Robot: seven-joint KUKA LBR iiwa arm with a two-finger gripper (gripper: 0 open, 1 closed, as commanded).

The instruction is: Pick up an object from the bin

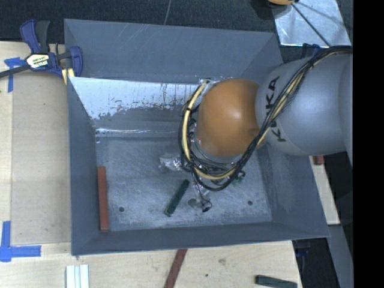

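Note:
My gripper (203, 203) hangs low over the bin floor, right of the middle, under the arm's wrist. Just to its left lies a dark green, pen-like stick (177, 197), slanted, its upper end toward the gripper. The two are close but I see no contact between them. A small crumpled silvery piece (170, 162) lies a little further back, at the left edge of the wrist. Whatever sits directly beneath the wrist is hidden.
A long red-brown bar (103, 198) lies along the foot of the bin's left wall. The arm and its orange cover with cables take up the bin's right half. Bare floor stretches between the bar and the green stick.

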